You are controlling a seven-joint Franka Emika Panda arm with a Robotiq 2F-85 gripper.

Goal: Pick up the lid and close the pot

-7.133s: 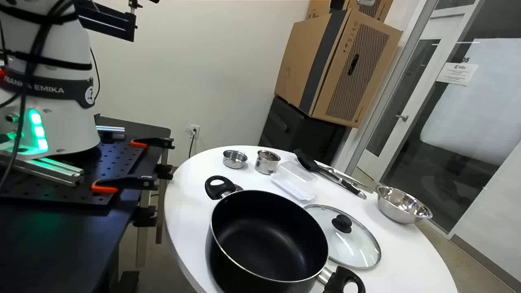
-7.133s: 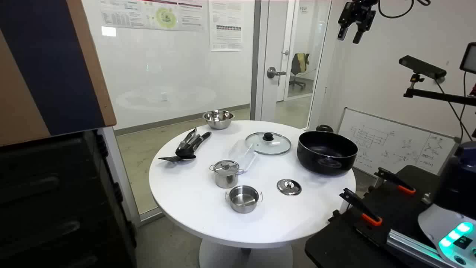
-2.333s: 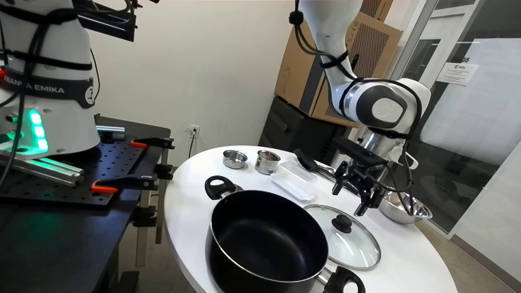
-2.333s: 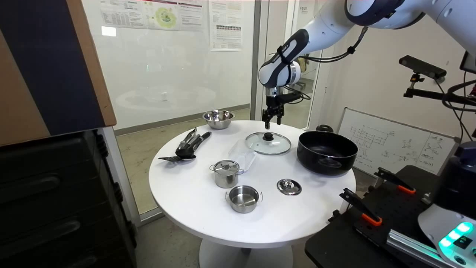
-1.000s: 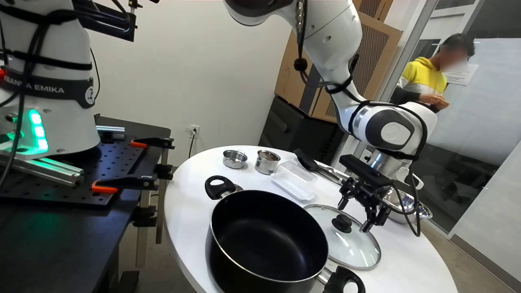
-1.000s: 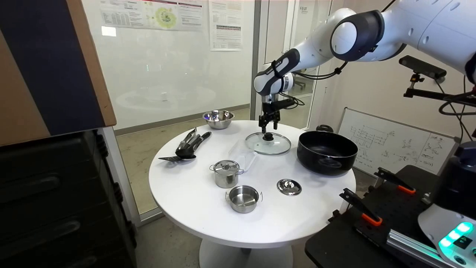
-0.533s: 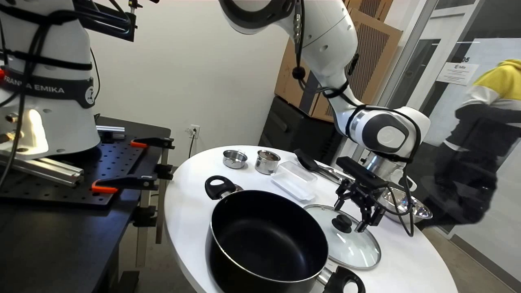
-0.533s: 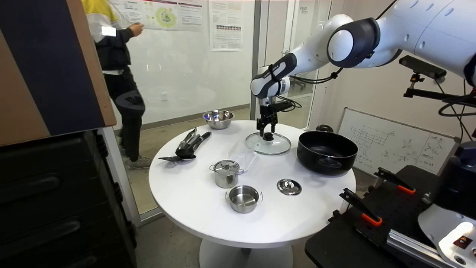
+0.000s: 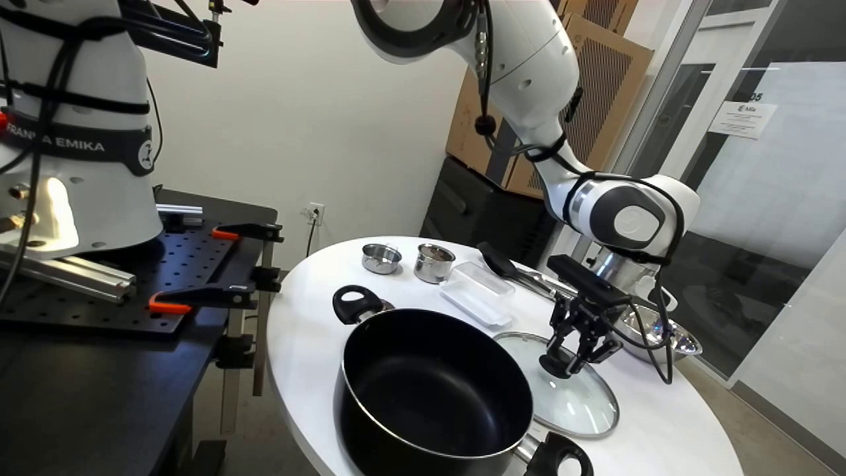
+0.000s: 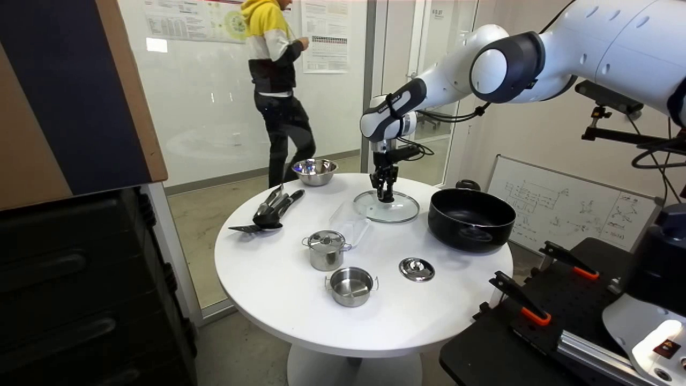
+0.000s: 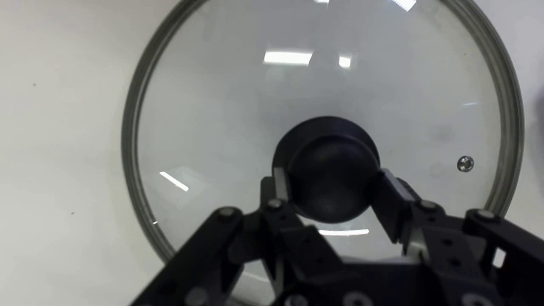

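Flat on the white table lies the lid point(image 9: 585, 403), clear glass with a metal rim and a black knob point(image 11: 333, 170). My gripper point(image 11: 332, 183) points down over it and is shut on that knob, one finger pad against each side. Both exterior views also show the gripper point(image 10: 384, 196) at the knob, with the lid point(image 10: 401, 213) still resting on the table. Beside the lid stands the pot point(image 9: 433, 383), black, wide and uncovered, its dark inside visible. In an exterior view the pot point(image 10: 471, 230) sits near the table's edge on the robot's side.
A clear plastic box point(image 9: 477, 291) lies close to the lid. Two small steel pots point(image 10: 327, 252), a small steel lid point(image 10: 417, 269), black utensils point(image 10: 273, 212) and a steel bowl point(image 10: 315, 171) share the round table point(image 10: 300, 316). A person point(image 10: 276, 69) is behind the glass wall.
The arm has come in over the table and lowered to the lid's knob. Within the last half second the jaws closed on it. The base light turned from green to white; a person walked past.
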